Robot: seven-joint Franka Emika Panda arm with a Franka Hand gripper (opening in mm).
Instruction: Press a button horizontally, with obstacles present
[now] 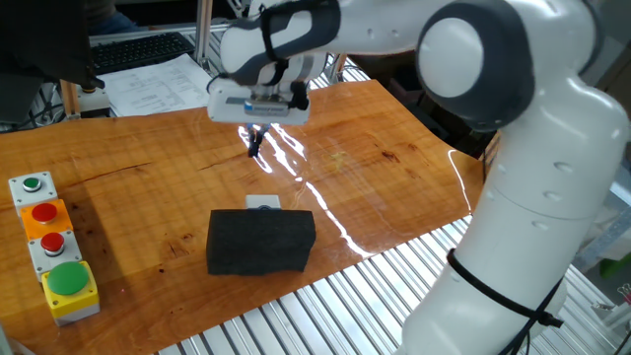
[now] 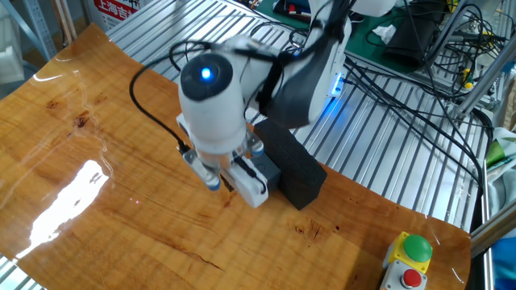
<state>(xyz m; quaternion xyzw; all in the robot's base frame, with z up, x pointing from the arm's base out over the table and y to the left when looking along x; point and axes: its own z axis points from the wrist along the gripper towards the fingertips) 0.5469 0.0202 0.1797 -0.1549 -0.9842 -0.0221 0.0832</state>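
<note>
tool (image 1: pixel 255 140) above table (image 1: pixel 394 168) (black block (image 1: pixel 260 241) nearer)

Black block (image 1: pixel 260 241) sits directly against button (image 1: pixel 262 202) on its near side; bare table (image 1: pixel 375 158) between button and gripper (image 1: pixel 255 144).

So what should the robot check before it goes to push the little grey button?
1. Button in sight: ok, only its top edge shows behind the black block.
2. Button uncovered: ok, nothing covers its top.
3. Gripper on the button's side of the block: ok.
4. Gripper low enough for a sideways push: not ok, it hangs above the table.
5. Fingers shut: ok.
</note>
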